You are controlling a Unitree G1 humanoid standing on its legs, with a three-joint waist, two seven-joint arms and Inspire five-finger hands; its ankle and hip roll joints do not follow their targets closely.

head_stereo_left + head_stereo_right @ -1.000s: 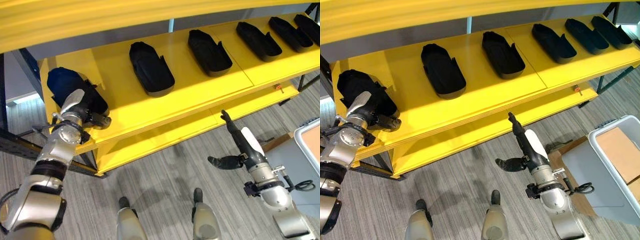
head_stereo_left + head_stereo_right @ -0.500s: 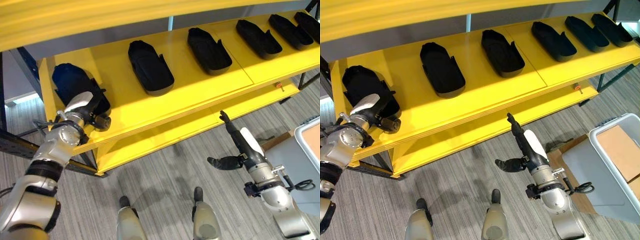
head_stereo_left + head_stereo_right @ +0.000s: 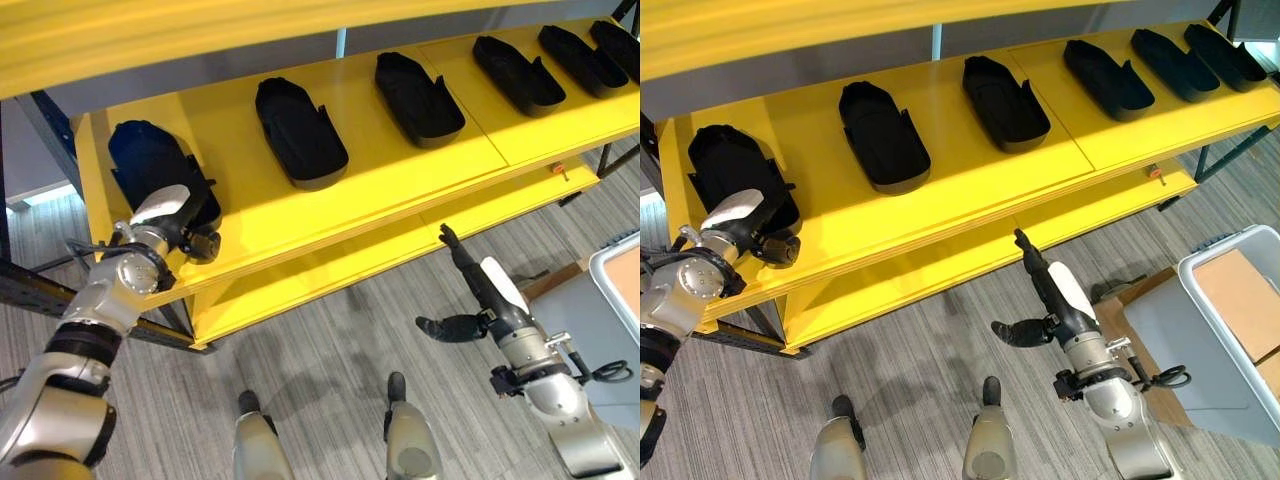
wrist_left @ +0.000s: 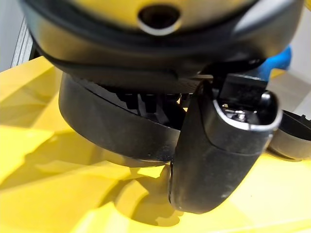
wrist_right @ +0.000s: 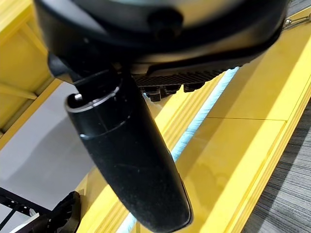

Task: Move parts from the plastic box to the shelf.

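Several black moulded parts lie in a row on the yellow shelf (image 3: 400, 175). The leftmost part (image 3: 150, 170) rests flat at the shelf's left end. My left hand (image 3: 172, 225) sits at the shelf's front edge over the near end of that part, fingers reaching over its rim. In the left wrist view its thumb (image 4: 218, 150) stands on the shelf board beside the part's rim (image 4: 116, 128). My right hand (image 3: 488, 295) hangs open below the shelf's front, over the floor, holding nothing; the right wrist view has its thumb (image 5: 131, 165) before the shelf's edge.
Other parts lie further right on the shelf (image 3: 298, 132) (image 3: 418, 98) (image 3: 518, 75). A lower yellow board (image 3: 350, 265) runs under the shelf. A grey plastic box (image 3: 1200, 290) with cardboard inside stands at the lower right. Dark shelf legs stand at the left.
My left hand has moved only slightly and is still at the leftmost part; the part now lies flat on the shelf. The right hand has barely moved.
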